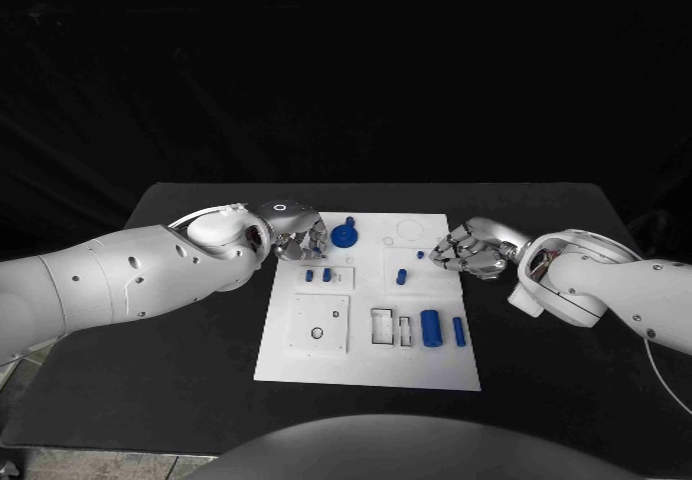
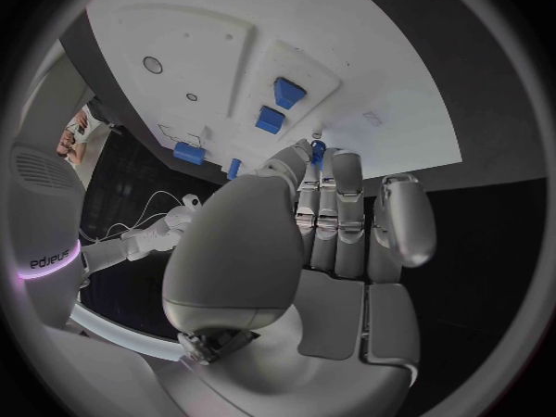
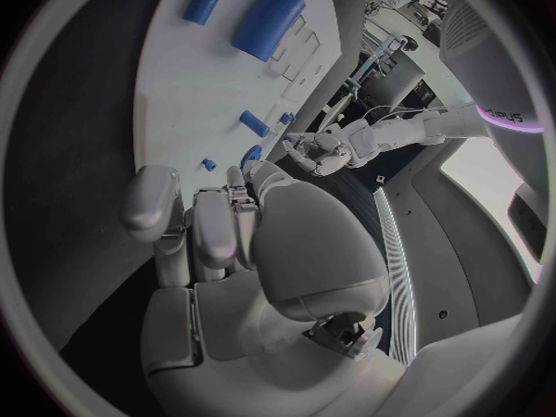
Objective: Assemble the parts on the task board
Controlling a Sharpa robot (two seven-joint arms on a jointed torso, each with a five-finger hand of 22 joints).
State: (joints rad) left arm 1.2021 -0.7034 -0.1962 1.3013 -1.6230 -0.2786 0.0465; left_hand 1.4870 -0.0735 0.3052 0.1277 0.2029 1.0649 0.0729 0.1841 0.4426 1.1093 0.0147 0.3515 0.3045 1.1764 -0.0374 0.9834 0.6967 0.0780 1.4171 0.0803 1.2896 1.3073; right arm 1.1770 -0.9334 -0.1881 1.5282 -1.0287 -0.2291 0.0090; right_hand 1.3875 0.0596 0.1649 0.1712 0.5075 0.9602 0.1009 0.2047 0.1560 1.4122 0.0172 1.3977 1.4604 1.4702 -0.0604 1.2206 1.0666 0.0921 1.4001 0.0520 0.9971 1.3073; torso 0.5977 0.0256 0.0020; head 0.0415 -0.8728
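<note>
The white task board (image 1: pixel 368 345) lies in the middle of the black table. My left hand (image 1: pixel 296 240) hovers at the board's far left corner, beside a round blue part (image 1: pixel 346 235). In the left wrist view a thin blue part (image 2: pixel 316 148) sits pinched between the thumb and a fingertip. My right hand (image 1: pixel 469 250) is at the board's right edge with its fingers curled in and its thumb against them (image 3: pixel 244 176), nothing seen in them. A tiny blue part (image 1: pixel 421 255) lies just off its fingertips.
Two short blue parts (image 1: pixel 317 274) and a third (image 1: pixel 401 276) lie mid-board. A thick blue cylinder (image 1: pixel 430 324) and a thinner one (image 1: pixel 459 331) lie near the front right, beside rectangular slots (image 1: pixel 382 326). A raised square plate (image 1: pixel 320 323) sits at the front left.
</note>
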